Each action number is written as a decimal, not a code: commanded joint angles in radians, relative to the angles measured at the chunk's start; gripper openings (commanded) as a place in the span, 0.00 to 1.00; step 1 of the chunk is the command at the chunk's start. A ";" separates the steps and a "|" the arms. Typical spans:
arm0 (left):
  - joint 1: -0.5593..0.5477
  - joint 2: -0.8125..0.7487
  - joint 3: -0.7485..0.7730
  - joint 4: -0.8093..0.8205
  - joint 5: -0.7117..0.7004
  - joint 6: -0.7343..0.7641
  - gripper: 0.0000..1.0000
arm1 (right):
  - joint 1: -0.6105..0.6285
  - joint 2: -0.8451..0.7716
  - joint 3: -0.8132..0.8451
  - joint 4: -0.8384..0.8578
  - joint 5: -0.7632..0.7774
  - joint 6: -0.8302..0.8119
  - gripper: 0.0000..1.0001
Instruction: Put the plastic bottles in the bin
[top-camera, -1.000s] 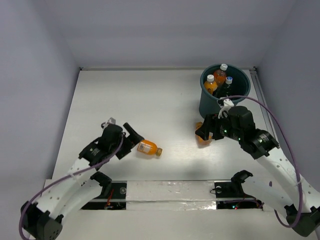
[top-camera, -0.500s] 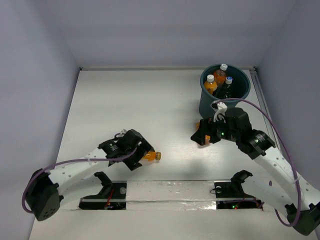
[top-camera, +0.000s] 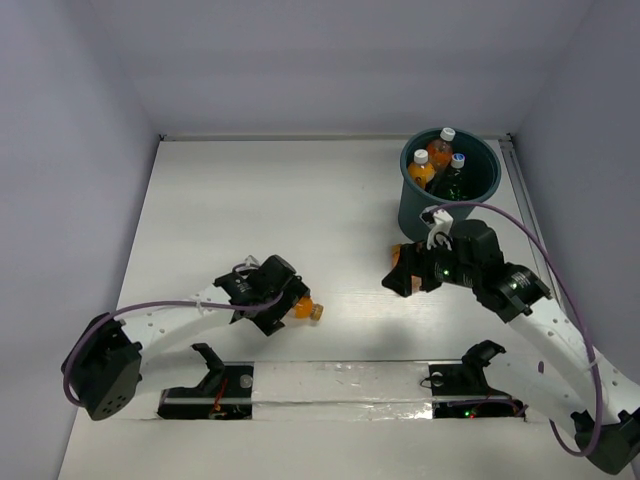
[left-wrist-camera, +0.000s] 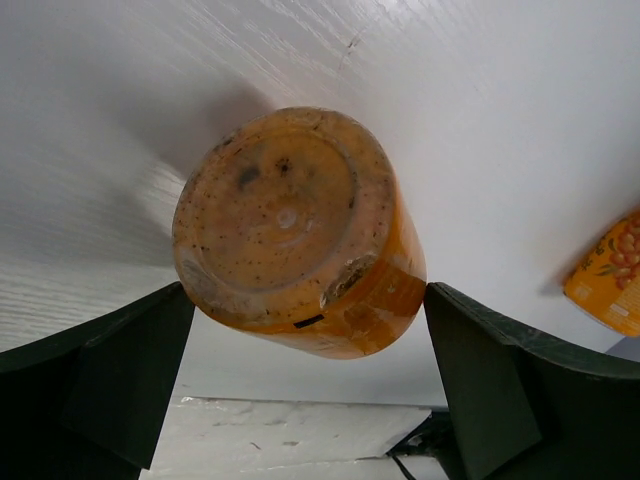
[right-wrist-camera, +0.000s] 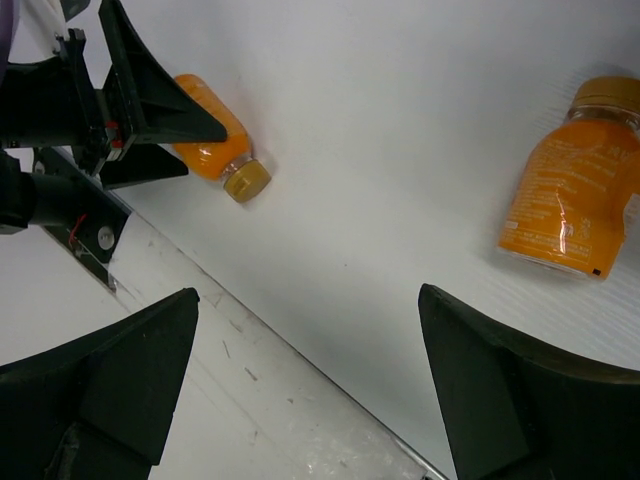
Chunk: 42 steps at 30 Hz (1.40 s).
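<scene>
Left gripper (top-camera: 284, 305) wide, fingers flanking orange bottle (left-wrist-camera: 300, 230) lying on table (top-camera: 300, 200), lower centre-left of top view. Right gripper (top-camera: 402, 276) wide, empty, over second orange bottle (right-wrist-camera: 568, 190), just below bin (top-camera: 412, 208) at upper right. Three bottles (top-camera: 438, 153) in bin.

White perforated arms (top-camera: 165, 322) with black joints (top-camera: 100, 375), purple cables (top-camera: 581, 315), dark wedge-shaped jaws.
</scene>
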 joint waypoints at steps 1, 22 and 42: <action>-0.006 0.005 0.015 0.002 -0.070 -0.009 0.99 | 0.007 0.006 0.000 0.013 -0.003 -0.006 0.96; -0.006 0.202 0.154 0.100 -0.292 0.255 0.56 | 0.007 0.041 -0.121 0.087 0.475 0.293 1.00; -0.006 0.038 0.396 0.191 -0.243 0.708 0.47 | -0.023 0.549 0.012 0.099 0.564 0.254 1.00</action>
